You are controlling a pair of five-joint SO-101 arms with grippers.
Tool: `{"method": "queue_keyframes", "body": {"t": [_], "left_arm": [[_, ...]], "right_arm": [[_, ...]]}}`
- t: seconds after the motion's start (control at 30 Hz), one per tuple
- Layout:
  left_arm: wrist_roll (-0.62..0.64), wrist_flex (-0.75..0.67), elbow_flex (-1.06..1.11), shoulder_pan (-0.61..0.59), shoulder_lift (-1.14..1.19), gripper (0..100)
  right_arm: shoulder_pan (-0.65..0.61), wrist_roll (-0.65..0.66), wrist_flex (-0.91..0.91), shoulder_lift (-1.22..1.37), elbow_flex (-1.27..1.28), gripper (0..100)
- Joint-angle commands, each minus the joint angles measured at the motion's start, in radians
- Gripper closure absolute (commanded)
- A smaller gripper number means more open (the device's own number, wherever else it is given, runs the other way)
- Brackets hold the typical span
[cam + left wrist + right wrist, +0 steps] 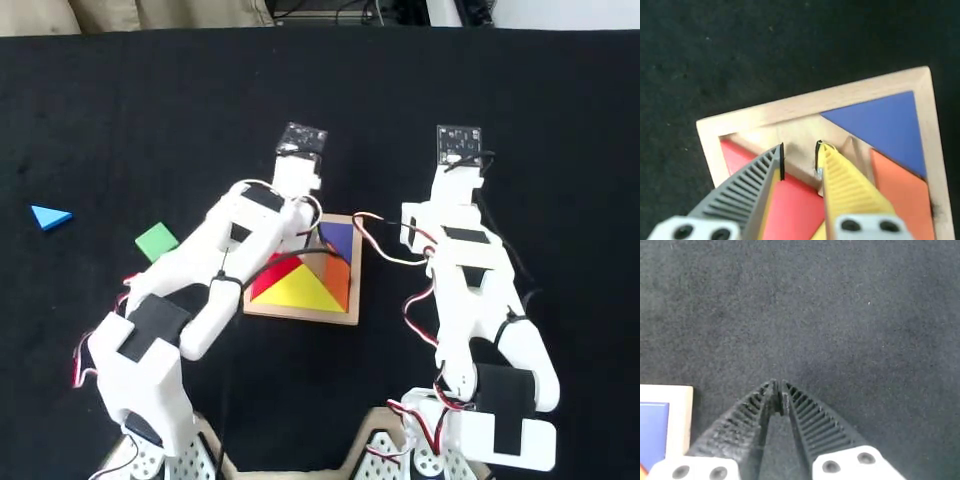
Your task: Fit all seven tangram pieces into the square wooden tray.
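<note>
Wooden tray [300,312] sits mid-table with the red piece [792,207], yellow piece [300,290], orange piece [900,185], small plain wood triangle and big blue triangle [880,120] in it. Left gripper [800,154] hangs over the tray's bare wood patch, jaws a bit apart, nothing between them. Right gripper [778,390] is pinched together, empty, over the black cloth [840,315] around 3 o'clock of the tray. Green square [156,241] and small blue triangle [50,216] lie loose out at 9 o'clock.

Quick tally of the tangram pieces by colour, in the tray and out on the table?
Dark blue: 1
Orange: 1
Red: 1
Yellow: 1
Green: 1
Light blue: 1
Plain wood: 1
Total: 7 visible, with 5 in the tray and 2 on the table.
</note>
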Motion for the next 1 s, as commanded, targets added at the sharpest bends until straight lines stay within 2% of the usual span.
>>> {"method": "queue_keyframes", "body": {"t": [0.0, 0.27, 0.47, 0.67, 0.83, 0.97], "left_arm": [[-0.014, 0.041, -0.041, 0.047, -0.009, 87], [-0.008, 0.098, -0.048, 0.142, -0.012, 87], [-0.012, 0.103, -0.053, 0.071, -0.034, 87], [-0.015, 0.186, -0.058, -0.031, -0.242, 87], [-0.215, 0.382, -0.048, -0.182, -0.489, 87], [-0.439, 0.502, -0.050, -0.364, -0.551, 84]], "right_arm": [[-0.018, 0.002, -0.012, -0.001, -0.051, 98.7], [-0.018, 0.002, -0.012, -0.001, -0.053, 98.7], [-0.018, 0.002, -0.012, -0.002, -0.053, 98.7], [-0.018, 0.002, -0.012, -0.001, -0.056, 98.7], [-0.018, 0.002, -0.014, -0.001, -0.054, 98.7], [-0.018, 0.002, -0.014, -0.001, -0.056, 98.7]]}}
